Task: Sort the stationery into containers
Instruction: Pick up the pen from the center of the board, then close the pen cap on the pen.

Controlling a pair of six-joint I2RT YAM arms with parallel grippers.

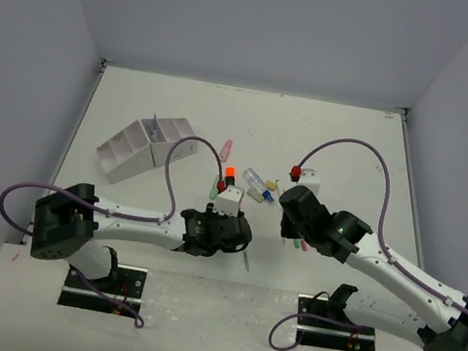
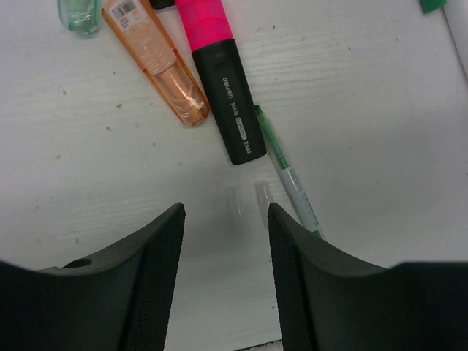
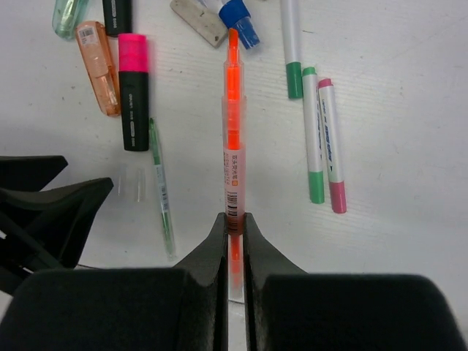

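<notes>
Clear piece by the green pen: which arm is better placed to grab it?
Left. The left gripper is open, the clear piece just ahead of it; the right gripper is shut on an orange pen.

Bright, even light; soft shadows.

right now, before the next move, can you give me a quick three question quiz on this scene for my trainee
1. True or false: the right hand is shut on the orange marker.
2. Which thing lies just ahead of the open left hand? A a small clear piece; B a pair of scissors; C a coin.
3. Fill in: the pink marker is half pink, half ____.
Key: 1 true; 2 A; 3 black.
</notes>
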